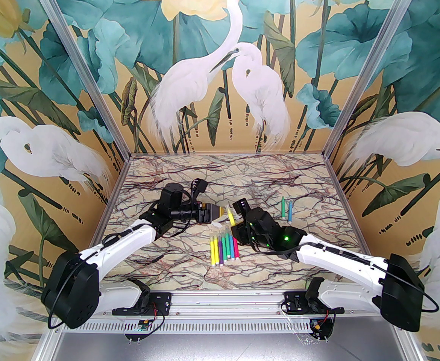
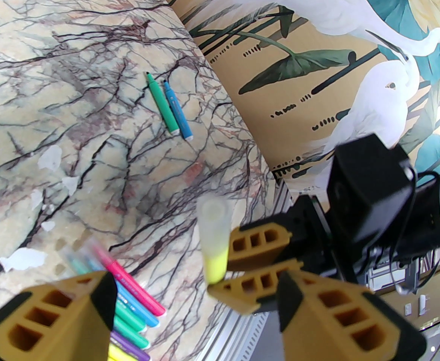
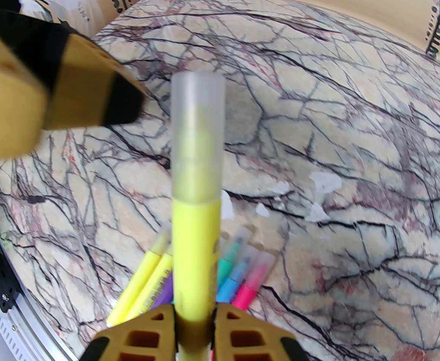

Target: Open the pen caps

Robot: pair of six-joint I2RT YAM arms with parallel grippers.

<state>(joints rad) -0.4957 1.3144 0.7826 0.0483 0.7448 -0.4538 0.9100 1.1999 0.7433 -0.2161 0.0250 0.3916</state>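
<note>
Right claw clamped on the lower barrel of a yellow pen. The pen stands up out of the fingers and its pale cap is on, with yellow visible through the plastic.

Left claw wide, holding nothing. In the right wrist view one of its fingers sits upper left of the cap, close but apart from it. In the top view the left claw points in from the left at the held pen, mid-worktop.

Left wrist view: cap and yellow barrel lower centre, with the right claw's fingers pinching the barrel from the right.

Row of pens lies side by side on the marble worktop, below the two claws: yellow, purple, green, teal, blue, pink. Their caps are on.

A green pen and a blue pen lie just beside each other, well apart from the row, right of centre in the top view. Bare tips show on both.
</note>
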